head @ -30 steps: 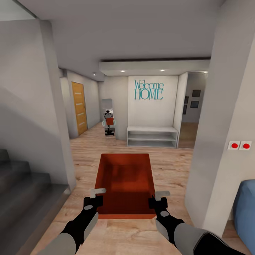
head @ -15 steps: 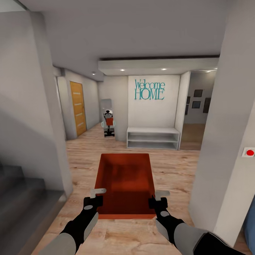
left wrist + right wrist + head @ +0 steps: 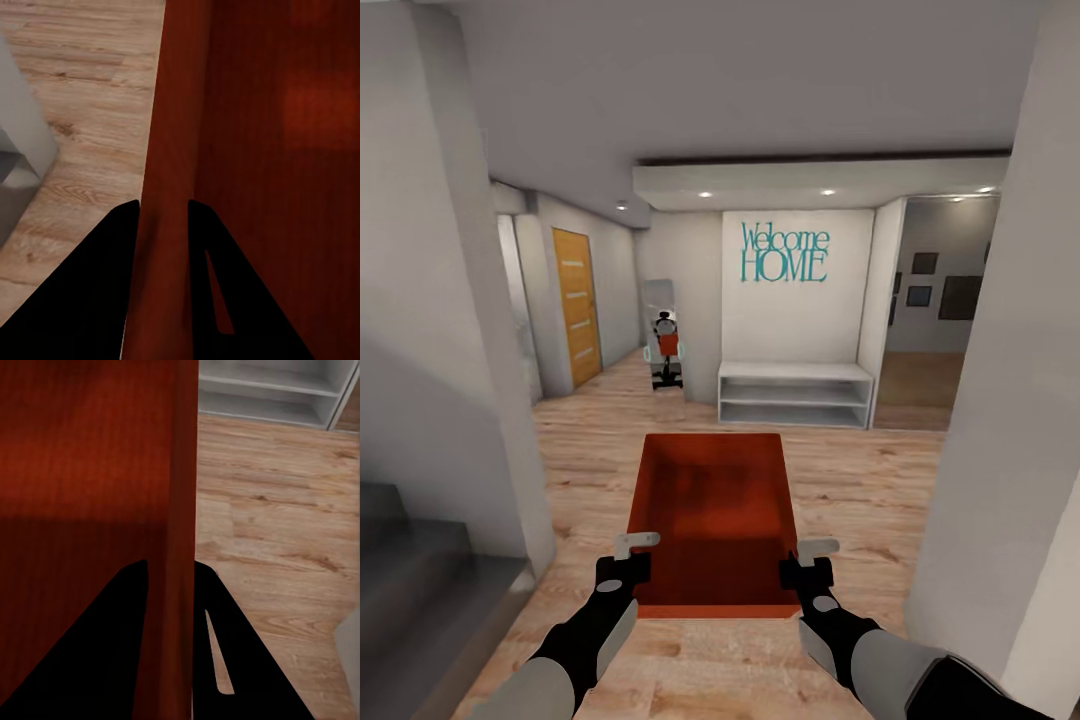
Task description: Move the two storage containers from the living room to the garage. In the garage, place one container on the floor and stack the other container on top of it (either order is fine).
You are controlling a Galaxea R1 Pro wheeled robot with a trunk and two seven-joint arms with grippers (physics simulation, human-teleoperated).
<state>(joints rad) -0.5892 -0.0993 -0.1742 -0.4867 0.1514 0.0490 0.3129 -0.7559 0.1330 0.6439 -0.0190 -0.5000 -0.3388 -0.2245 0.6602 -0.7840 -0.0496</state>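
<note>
Between my two arms, out over the wood plank floor (image 3: 860, 480) of a hallway, hangs one orange-red storage container (image 3: 712, 510). My left gripper (image 3: 161, 214) pinches its left wall, my right gripper (image 3: 171, 570) its right wall, one finger inside and one outside. It looks rigid, smooth and empty, likely light but slippery, so clamping both side rims near the corners suits it.

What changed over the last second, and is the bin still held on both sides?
The robot rolled forward along the hallway: the stairs and pillars slid outward, and the red wall switches left view. The storage container kept its place ahead, with the left gripper and right gripper still clamped on its side walls. Nothing was let go.
</note>
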